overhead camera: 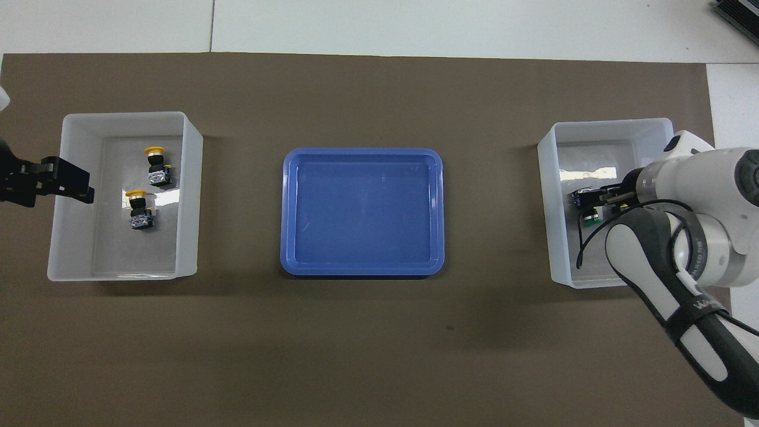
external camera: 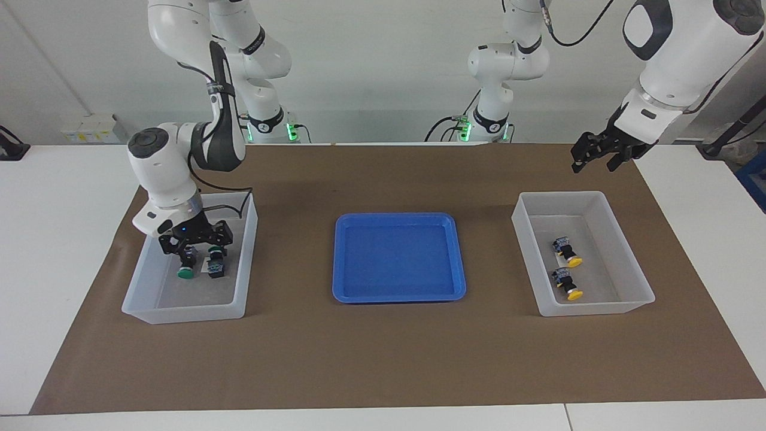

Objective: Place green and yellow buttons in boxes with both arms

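Observation:
Two yellow buttons (external camera: 567, 252) (external camera: 568, 285) lie in the box (external camera: 622, 251) toward the left arm's end; they also show in the overhead view (overhead camera: 156, 166) (overhead camera: 140, 209). My left gripper (external camera: 595, 160) is open and empty, raised over the side of that box (overhead camera: 190, 178) farthest from the tray. Two green buttons (external camera: 185, 270) (external camera: 216, 266) lie in the other box (external camera: 248, 239). My right gripper (external camera: 200, 256) is low inside it, just above them, with its fingers apart, one over each button. In the overhead view the right arm hides most of this; one green cap (overhead camera: 589, 220) shows.
A shallow blue tray (external camera: 400, 296) with nothing in it sits mid-table between the boxes, on a brown mat (external camera: 383, 359). White table surface borders the mat at both ends.

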### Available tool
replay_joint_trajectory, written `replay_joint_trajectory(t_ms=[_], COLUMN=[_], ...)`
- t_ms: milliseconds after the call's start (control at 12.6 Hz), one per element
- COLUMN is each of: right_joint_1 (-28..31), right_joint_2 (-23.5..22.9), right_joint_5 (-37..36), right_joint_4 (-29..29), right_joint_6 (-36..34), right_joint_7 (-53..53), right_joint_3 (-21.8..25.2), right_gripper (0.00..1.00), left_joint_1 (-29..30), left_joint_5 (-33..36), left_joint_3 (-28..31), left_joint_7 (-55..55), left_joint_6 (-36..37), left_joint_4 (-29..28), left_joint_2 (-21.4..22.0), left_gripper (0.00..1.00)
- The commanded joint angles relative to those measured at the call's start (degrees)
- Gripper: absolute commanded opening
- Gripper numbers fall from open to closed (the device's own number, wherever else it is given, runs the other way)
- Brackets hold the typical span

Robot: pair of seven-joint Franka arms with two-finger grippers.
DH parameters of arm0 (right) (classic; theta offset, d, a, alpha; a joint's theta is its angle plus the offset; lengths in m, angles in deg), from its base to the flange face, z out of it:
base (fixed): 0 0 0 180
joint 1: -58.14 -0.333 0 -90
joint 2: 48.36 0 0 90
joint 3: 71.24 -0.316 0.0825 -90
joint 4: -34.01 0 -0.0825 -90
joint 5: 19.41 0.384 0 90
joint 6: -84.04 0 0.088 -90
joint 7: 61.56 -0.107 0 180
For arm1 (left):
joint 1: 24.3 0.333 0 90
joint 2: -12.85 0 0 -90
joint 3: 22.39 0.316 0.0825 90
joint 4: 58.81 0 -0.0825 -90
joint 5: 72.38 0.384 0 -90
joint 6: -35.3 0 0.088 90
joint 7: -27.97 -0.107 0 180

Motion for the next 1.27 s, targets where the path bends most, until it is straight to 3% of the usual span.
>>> replay_joint_trajectory(t_ms=[0,238,633,950,1188], right_joint_1=[-0.07,-1.3,-1.13,-0.16,-0.51], right_joint_2=[4.5,7.86,9.18,6.91,6.72], right_joint_5=[1.49,1.41,0.97,0.7,0.79], right_joint_4=[2.73,8.95,21.17,30.58,30.17], right_joint_6=[-7.31,-19.85,-36.66,-45.55,-46.44], right_joint_7=[-5.28,-13.11,-15.24,-14.98,-15.15], right_joint_3=[-0.59,-1.02,-1.64,-1.55,-1.55], right_gripper=[1.0,1.0,1.0,1.0,1.0], left_joint_1=[-0.57,0.04,0.49,0.14,-0.3], left_joint_5=[1.85,1.85,1.85,1.85,1.85], left_joint_3=[-0.44,-0.44,0.09,0.0,-0.09], left_joint_7=[0.7,0.26,0.17,0.18,0.79], left_joint_6=[1.15,0.1,-4.02,-5.1,-4.65], left_joint_4=[0.0,-0.79,-1.67,-2.99,-2.99], left_joint_2=[1.12,1.56,1.83,2.27,2.36], left_gripper=[0.96,1.0,1.0,1.0,1.0])
